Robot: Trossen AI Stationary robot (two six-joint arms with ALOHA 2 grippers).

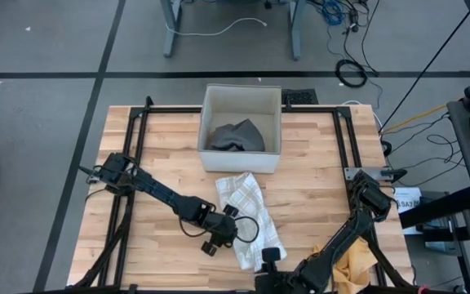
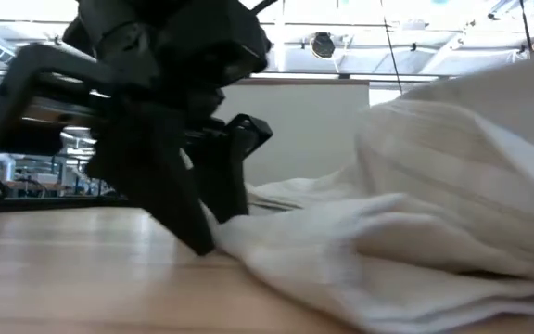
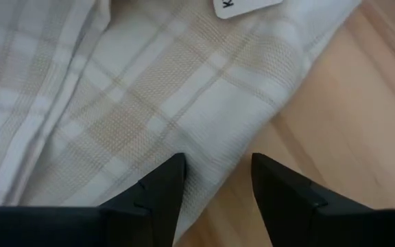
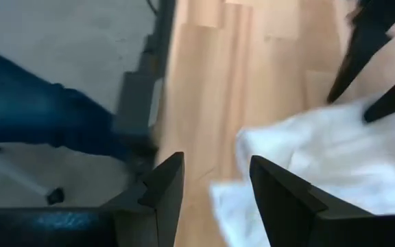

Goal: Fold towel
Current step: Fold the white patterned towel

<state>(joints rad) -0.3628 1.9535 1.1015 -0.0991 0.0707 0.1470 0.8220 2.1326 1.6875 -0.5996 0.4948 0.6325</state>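
Note:
A white towel with beige checks (image 1: 243, 204) lies crumpled lengthwise on the wooden table, running from in front of the bin toward the near edge. My left gripper (image 1: 223, 235) is low at the towel's left edge, open, its fingers astride that edge (image 3: 218, 161). In the low view its fingertips (image 2: 219, 227) come down beside the cloth (image 2: 387, 223). My right gripper (image 1: 269, 257) hovers open over the towel's near end (image 4: 321, 165), touching nothing. My left gripper slants down from the table's left side with one finger (image 3: 170, 178) over the towel's edge (image 3: 204, 147) and the other over bare wood. Whether either finger touches the cloth, I cannot tell.
A white bin (image 1: 272, 122) with a grey cloth (image 1: 237, 135) stands at the table's far middle. A yellow cloth (image 1: 353, 265) lies at the near right. A white label (image 3: 242, 5) is on the towel. A person's blue trouser leg (image 4: 40, 110) shows beyond the table edge.

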